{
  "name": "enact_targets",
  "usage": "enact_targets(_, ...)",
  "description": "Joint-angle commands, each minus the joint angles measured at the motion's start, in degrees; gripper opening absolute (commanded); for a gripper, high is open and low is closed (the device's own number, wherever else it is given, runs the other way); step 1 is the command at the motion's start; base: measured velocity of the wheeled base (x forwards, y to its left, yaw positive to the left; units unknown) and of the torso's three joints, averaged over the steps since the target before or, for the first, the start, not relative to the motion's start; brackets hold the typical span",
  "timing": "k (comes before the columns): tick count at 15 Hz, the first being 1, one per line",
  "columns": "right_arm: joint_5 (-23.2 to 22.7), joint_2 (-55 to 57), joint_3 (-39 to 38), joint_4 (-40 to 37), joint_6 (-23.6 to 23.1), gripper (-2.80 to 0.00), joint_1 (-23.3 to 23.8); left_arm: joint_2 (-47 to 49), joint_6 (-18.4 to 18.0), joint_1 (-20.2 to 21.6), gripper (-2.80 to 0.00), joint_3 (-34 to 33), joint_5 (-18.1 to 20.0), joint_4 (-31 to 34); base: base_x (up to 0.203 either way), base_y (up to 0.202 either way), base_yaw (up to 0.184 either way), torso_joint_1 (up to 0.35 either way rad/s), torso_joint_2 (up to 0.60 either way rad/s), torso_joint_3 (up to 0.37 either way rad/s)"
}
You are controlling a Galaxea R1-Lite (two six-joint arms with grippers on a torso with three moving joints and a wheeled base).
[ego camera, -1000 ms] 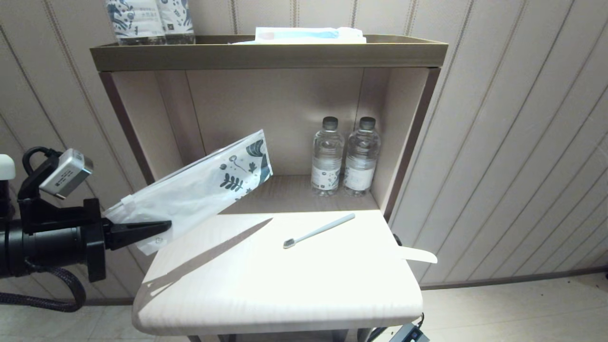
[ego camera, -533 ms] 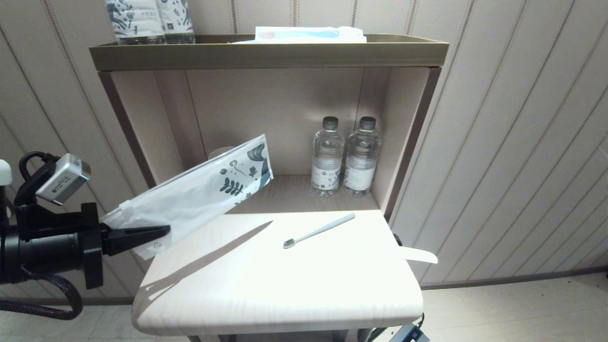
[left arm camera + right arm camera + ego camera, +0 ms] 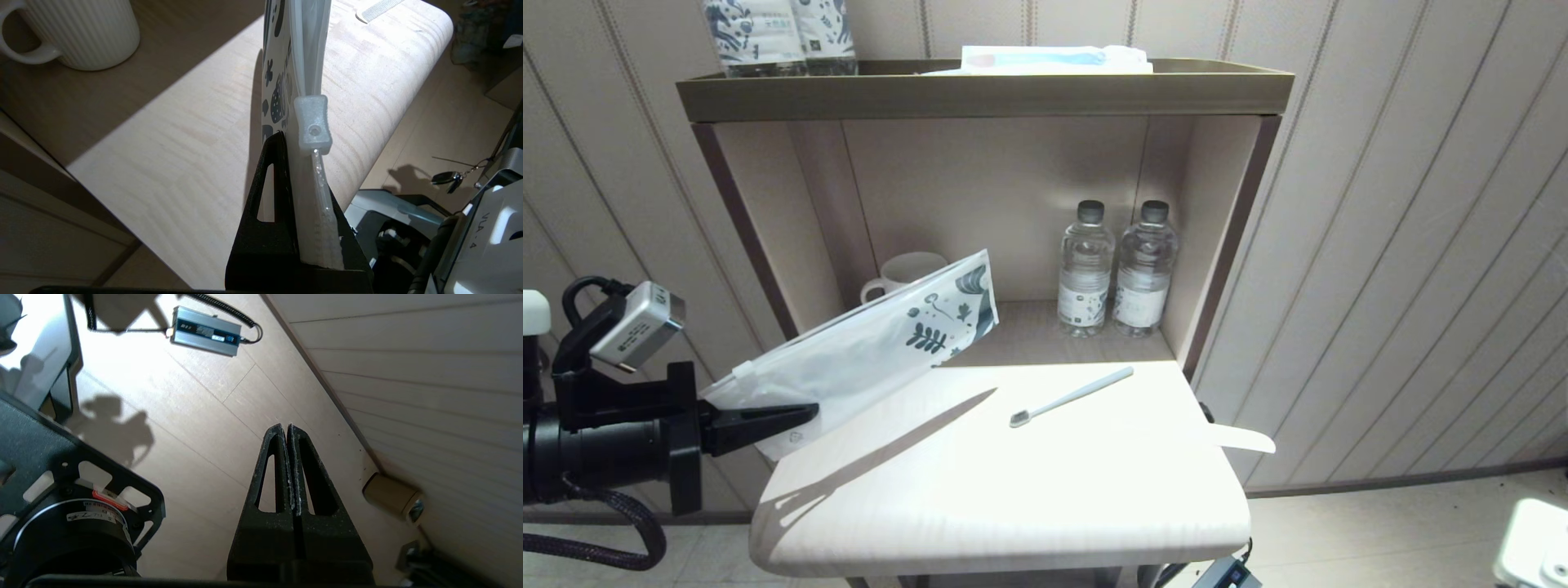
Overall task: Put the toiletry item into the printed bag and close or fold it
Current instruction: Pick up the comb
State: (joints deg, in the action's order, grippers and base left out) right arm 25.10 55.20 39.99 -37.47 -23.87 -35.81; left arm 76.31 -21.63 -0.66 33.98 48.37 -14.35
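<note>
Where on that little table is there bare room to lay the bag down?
The front half of the table, below the toothbrush, is bare. So is the left part under the raised bag. The shelf behind is crowded: mug left, bottles right.

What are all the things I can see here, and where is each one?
printed bag: one, white with teal leaf print, held up over the table's left edge
toothbrush: one, pale grey, lying on the table
water bottles: two, clear, back right of the shelf
mug: one, white, behind the bag
cream strip: one, table's right edge
package: one, white and blue, top tray
left hand: black, shut on the bag's zip end
right hand: black, shut, empty, low over the floor
</note>
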Motion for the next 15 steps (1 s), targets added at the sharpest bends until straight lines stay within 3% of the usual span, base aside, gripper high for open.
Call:
enact_targets(1,0.22,5.52,0.52,-0.44,-0.36,-2.8,-2.82,0.59,-0.17,-0.38,-2.8,-0.23,0.32,-0.15,0.0,0.0,0.0,0.0,0.0,0.0)
enact_targets(2,0.35,6.8,0.81,-0.29,-0.55,0.0,-3.76,0.68,-0.17,-0.57,-2.8,-0.14,0.32,-0.15,0.0,0.0,0.0,0.0,0.0,0.0)
enact_targets(5,0.63,12.33,3.88,1.46,-0.08,0.0,-4.73,0.59,-0.17,-0.66,-2.8,-0.31,0.27,-0.15,0.0,0.0,0.0,0.0,0.0,0.0)
enact_targets(9,-2.61,12.92,-0.2,12.89,3.05,0.0,-4.41,0.7,-0.08,-0.75,-2.8,-0.2,0.32,-0.15,0.0,0.0,0.0,0.0,0.0,0.0)
enact_targets(11,-8.2,13.02,-3.26,21.91,15.37,0.0,-4.14,0.68,-0.08,-0.75,-2.8,-0.23,0.32,-0.15,0.0,0.0,0.0,0.0,0.0,0.0)
enact_targets(15,-16.71,14.58,-8.09,33.16,49.47,0.0,-4.47,0.68,-0.08,-1.01,-2.8,-0.39,0.32,-0.13,0.0,0.0,0.0,0.0,0.0,0.0)
